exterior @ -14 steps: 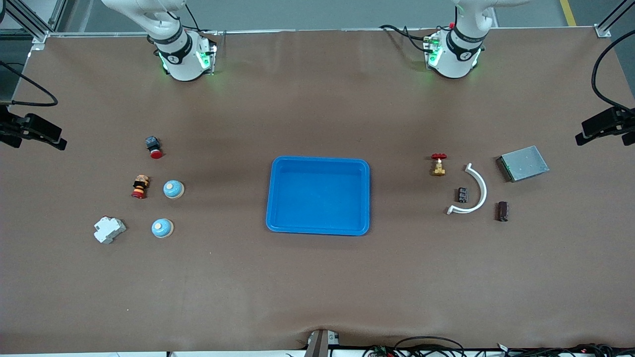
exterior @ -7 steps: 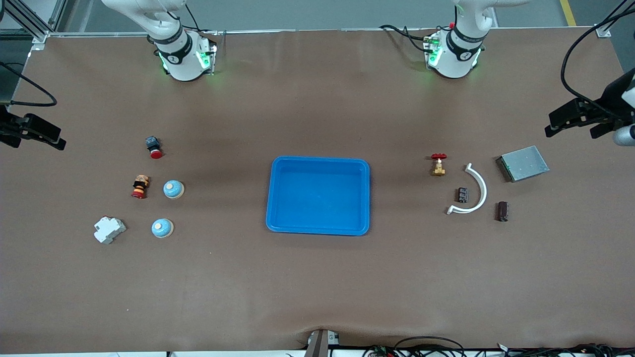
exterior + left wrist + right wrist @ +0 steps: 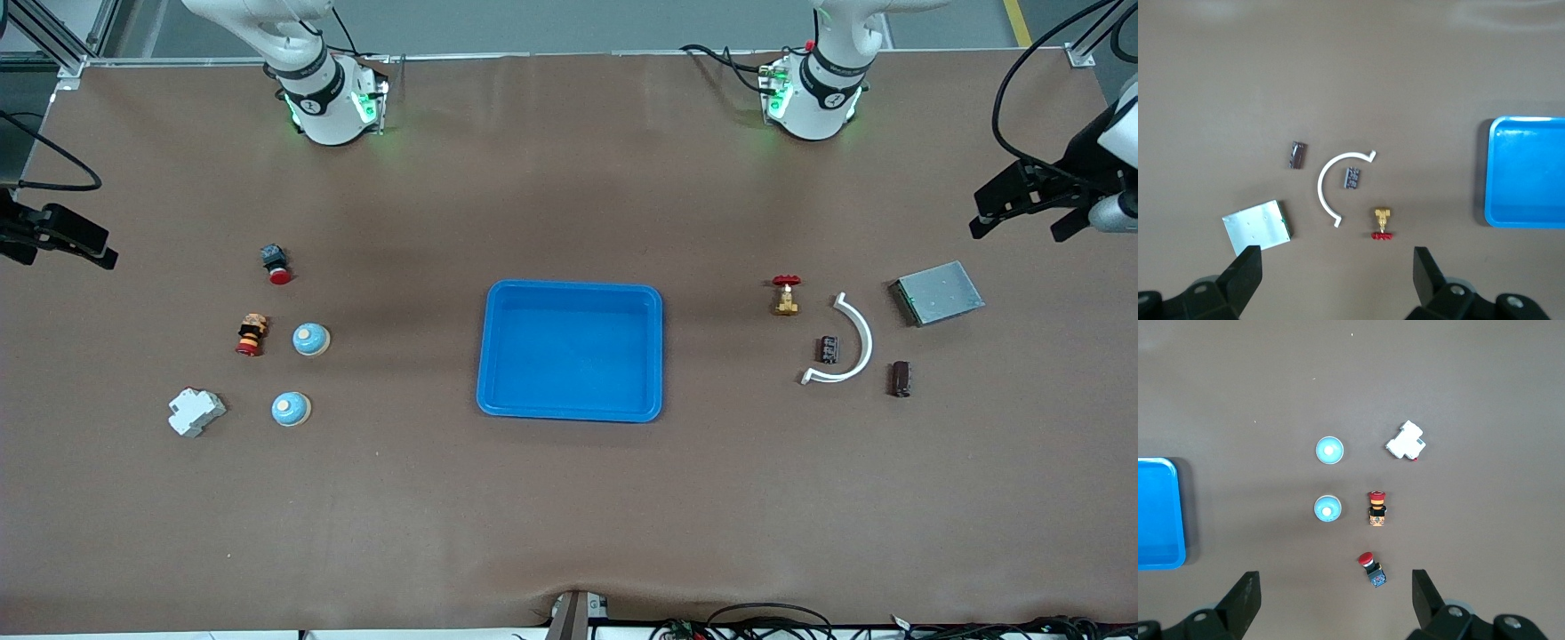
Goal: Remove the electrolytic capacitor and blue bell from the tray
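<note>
Jaws stood wide apart on both grippers, nothing between them. Left gripper (image 3: 1018,227) hung high over the table edge at the left arm's end, about two o'clock from the tray (image 3: 569,414) in the front view. Right gripper (image 3: 60,252) hung over the edge at the right arm's end, about ten o'clock. Both looked parked clear so the table was in full view.

Tray sat mid-table: bright blue, shallow, rounded corners, raised rim, glossy floor, nothing in it. Judged: nothing left to take out.

At its nine o'clock, well apart, lay the upper bell (image 3: 311,339) and the lower bell (image 3: 291,408), pale blue domes with light centres, upright. Beside them were a striped push button (image 3: 251,334), a red-capped button (image 3: 276,264) and a white breaker (image 3: 196,412).

At three o'clock lay the first capacitor (image 3: 829,348), small and dark, inside the curve of a white clip (image 3: 863,342), not touching. The second capacitor (image 3: 901,378) lay just outside the clip. A brass valve (image 3: 785,295) and a grey plate (image 3: 938,292) were near.
</note>
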{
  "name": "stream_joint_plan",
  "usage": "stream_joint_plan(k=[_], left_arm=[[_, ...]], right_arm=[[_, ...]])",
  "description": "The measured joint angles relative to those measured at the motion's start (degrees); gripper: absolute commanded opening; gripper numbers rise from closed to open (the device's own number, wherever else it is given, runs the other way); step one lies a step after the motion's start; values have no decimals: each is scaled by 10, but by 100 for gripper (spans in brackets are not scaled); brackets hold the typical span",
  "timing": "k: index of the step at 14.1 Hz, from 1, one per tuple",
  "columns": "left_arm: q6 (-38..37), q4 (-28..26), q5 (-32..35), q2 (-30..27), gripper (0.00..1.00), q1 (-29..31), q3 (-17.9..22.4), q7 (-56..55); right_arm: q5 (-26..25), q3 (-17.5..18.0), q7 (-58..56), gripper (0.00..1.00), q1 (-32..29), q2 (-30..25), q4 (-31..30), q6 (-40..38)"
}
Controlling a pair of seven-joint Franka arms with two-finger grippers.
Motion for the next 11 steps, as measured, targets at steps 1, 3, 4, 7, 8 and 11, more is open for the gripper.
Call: stream_joint_plan(k=[1, 3, 4, 7, 8, 11], left_arm=[[5, 3, 10, 0, 100, 0, -1, 3], [18, 6, 15, 1, 100, 0, -3, 5], [23, 6, 15, 3, 100, 0, -3, 5], [34, 12, 15, 7, 100, -2, -4, 6], [34, 14, 15, 10, 100, -2, -4, 6], [34, 18, 15, 16, 100, -1, -4, 5]], right_arm=[[0, 0, 0, 100, 0, 0, 0, 0], [0, 0, 0, 100, 0, 0, 0, 0], [0, 0, 0, 100, 0, 0, 0, 0], [0, 0, 0, 100, 0, 0, 0, 0], [0, 0, 0, 100, 0, 0, 0, 0], [0, 0, 0, 100, 0, 0, 0, 0]])
